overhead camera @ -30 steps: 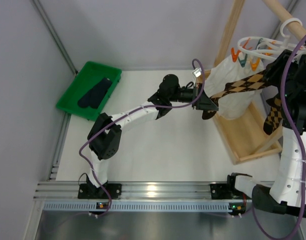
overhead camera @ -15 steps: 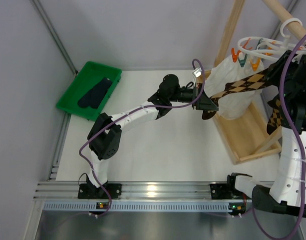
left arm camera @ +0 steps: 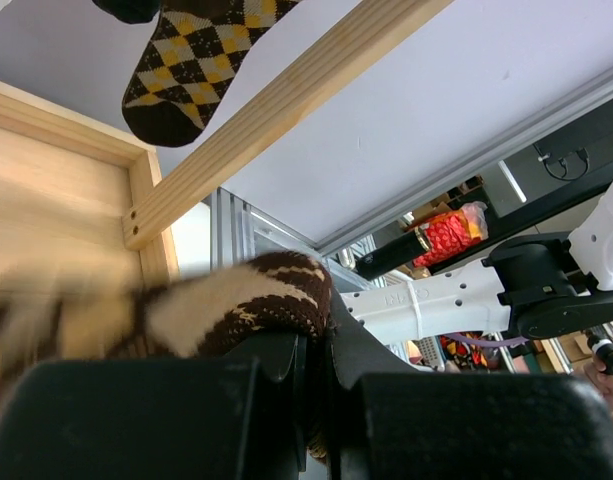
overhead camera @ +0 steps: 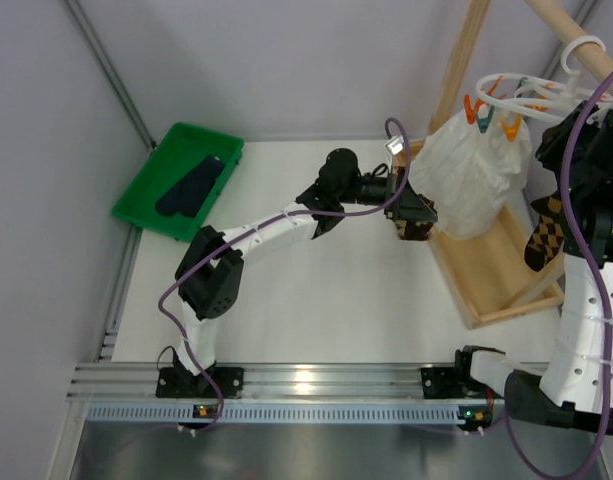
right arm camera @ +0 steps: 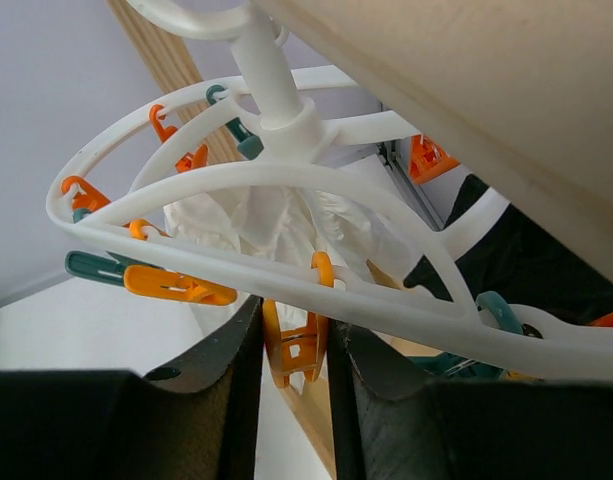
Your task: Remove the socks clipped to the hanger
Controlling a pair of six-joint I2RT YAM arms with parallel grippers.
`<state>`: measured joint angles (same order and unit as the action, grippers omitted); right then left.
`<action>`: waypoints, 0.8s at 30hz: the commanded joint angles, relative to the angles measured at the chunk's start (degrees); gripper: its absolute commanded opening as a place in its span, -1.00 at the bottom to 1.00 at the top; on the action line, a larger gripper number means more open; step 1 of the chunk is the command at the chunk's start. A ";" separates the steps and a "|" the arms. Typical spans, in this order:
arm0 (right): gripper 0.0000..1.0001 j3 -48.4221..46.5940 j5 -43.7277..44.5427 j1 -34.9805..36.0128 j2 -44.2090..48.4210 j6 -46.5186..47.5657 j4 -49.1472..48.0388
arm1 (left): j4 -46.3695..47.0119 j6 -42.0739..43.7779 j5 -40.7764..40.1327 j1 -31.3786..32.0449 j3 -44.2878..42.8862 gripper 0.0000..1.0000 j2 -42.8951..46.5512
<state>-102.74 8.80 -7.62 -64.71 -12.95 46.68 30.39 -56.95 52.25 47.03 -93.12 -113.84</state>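
**Q.** How many socks can be counted, and where are they relative to the wooden rack (overhead camera: 464, 60)?

**A.** Two patterned socks. The first, the argyle sock (overhead camera: 418, 230), is bunched in the air at one side of the rack. The left gripper (overhead camera: 412, 216) holds it, jaws pressed together on the fabric. The second, the hanging sock (overhead camera: 546, 232), dangles over the opposite side of the rack's base, and its upper end is hidden behind the right arm. Dark socks (overhead camera: 191, 187) lie in one green tray (overhead camera: 141, 195), well apart from the rack across the table. Their number cannot be told.

**Q.** And the hanger?

**A.** One hanger (overhead camera: 521, 95), hooked over the rack's top rod. One white cloth (overhead camera: 471, 175) hangs beneath it, inside the rack. The top view shows more than three clips, some orange and some teal.

**Q.** What do the wrist views add?

**A.** The right wrist view shows the double ring from slightly above, with further orange and teal clips spaced round it. It also shows the right gripper (right arm camera: 294, 320), closed against both sides of one orange clip (right arm camera: 296, 352) under the ring. In the top view the arm hides this grip. The left wrist view shows the pinched sock bulging above the closed fingers (left arm camera: 271, 365), blurred toward the rack's panel. The toe of the hanging sock appears above the rack's slanting beam.
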 commanded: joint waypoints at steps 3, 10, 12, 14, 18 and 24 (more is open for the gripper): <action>-1.00 -0.62 -0.89 0.24 -0.16 -0.32 -2.38 | 2.57 0.70 0.14 -0.18 -0.84 -1.00 3.10; -1.00 -0.09 -2.64 0.32 -0.07 -1.11 -1.68 | -27.65 20.09 -18.77 0.00 -1.79 -1.00 6.96; -1.00 -0.09 -3.17 0.23 0.02 -1.03 -1.32 | -36.16 27.13 -27.33 0.00 -3.99 -1.00 7.32; -1.00 0.08 -3.44 0.32 0.11 -1.20 -1.24 | -41.88 30.21 -36.66 -1.14 -2.60 -1.00 8.46; -1.00 0.43 -4.31 0.23 0.37 -1.64 -1.24 | -47.52 33.13 -48.45 -6.23 1.18 -1.00 11.44; -1.00 3.42 -6.07 0.23 1.34 -2.78 -3.17 | -52.27 39.45 -66.54 -20.47 3.65 -1.00 17.94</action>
<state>-100.79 5.54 -7.64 -64.18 -14.59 45.95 -18.02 -23.40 1.50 32.60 -89.54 -102.32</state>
